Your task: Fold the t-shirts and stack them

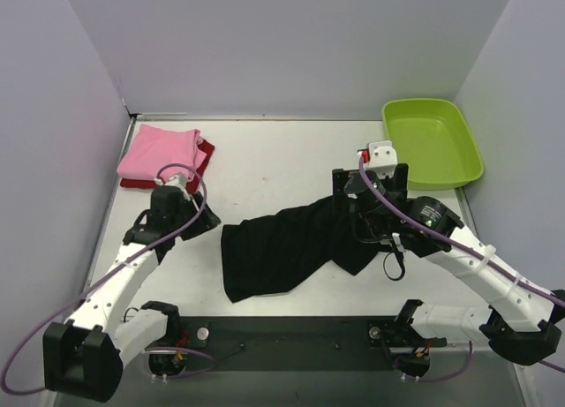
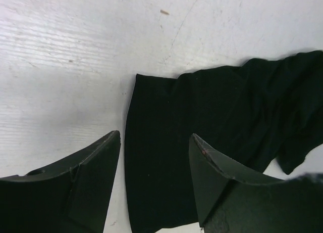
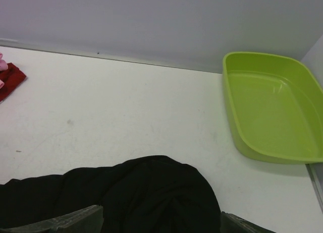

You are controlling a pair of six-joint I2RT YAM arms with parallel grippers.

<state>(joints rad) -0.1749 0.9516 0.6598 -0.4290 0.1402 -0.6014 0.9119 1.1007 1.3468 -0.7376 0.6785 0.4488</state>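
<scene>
Overhead, wrist close-ups; common black t-shirt (image 1: 274, 248)

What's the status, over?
Left gripper open over black t-shirt edge. Right gripper open, shirt bunched below. Pink t-shirt stacked on dark red t-shirt. Nothing blocking.

Blk tee (image 1: 274, 244), prob. plain; pink tee (image 1: 159, 151); dk-red tee (image 3: 11, 77); lime-green tub (image 1: 433, 142); white table (image 1: 265, 160).

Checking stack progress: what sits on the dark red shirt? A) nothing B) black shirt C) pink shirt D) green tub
C: the pink shirt lies folded on the dark red shirt at the far left, while the black shirt lies rumpled in the middle, apart from both.
</scene>
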